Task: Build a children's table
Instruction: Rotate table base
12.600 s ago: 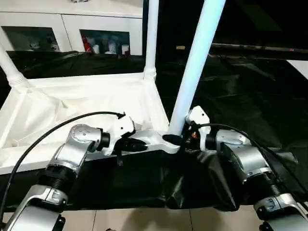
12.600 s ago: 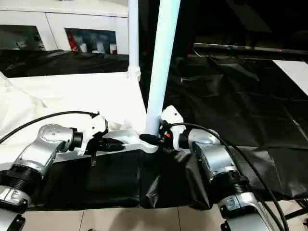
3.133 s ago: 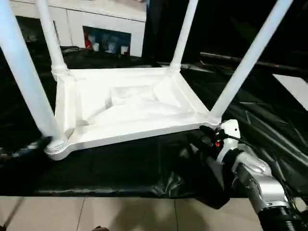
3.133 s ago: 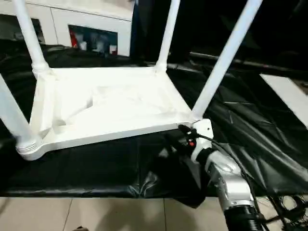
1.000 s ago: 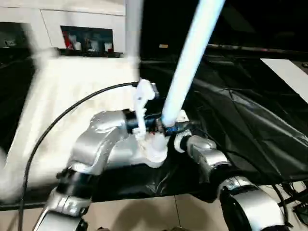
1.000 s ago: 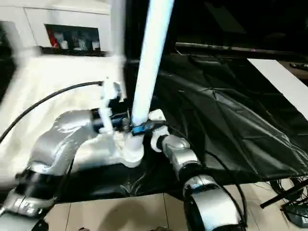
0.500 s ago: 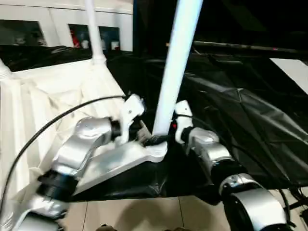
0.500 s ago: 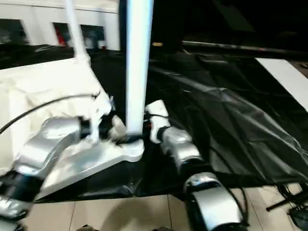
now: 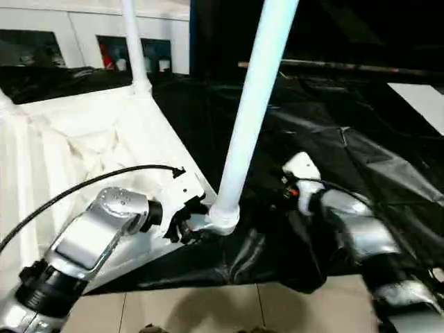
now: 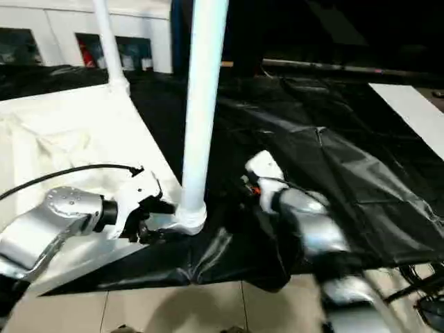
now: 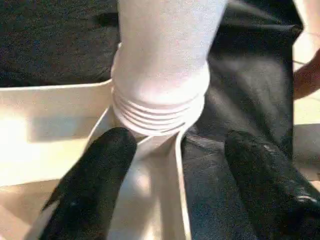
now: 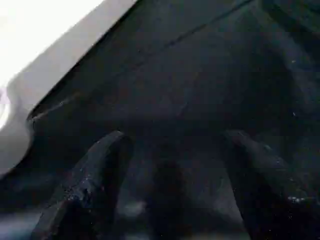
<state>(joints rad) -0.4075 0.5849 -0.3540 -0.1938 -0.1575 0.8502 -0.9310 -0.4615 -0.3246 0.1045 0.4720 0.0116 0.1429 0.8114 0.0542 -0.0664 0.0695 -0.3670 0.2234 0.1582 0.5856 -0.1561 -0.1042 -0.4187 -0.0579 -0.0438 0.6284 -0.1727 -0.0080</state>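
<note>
The children's table (image 9: 76,146) lies upside down on the black cloth, all white. Its near leg (image 9: 253,104) stands up out of the near corner socket (image 9: 225,216). A far leg (image 9: 133,48) rises at the back. My left gripper (image 9: 191,223) is low beside the near socket, open. In the left wrist view its fingers (image 11: 95,185) sit spread just short of the leg's threaded base (image 11: 160,100), without touching it. My right gripper (image 9: 283,194) hangs to the right of that leg, apart from it, open over black cloth (image 12: 200,75) with nothing between its fingers.
A white glass-door cabinet (image 9: 69,35) stands behind the work. The black cloth (image 9: 347,139) lies wrinkled to the right and hangs over the front edge above tiled floor (image 9: 243,312). A black cable (image 9: 69,198) loops over my left forearm.
My right gripper has drawn back to the right, away from the near leg. My left gripper has moved beside the socket. The camera has shifted too.
</note>
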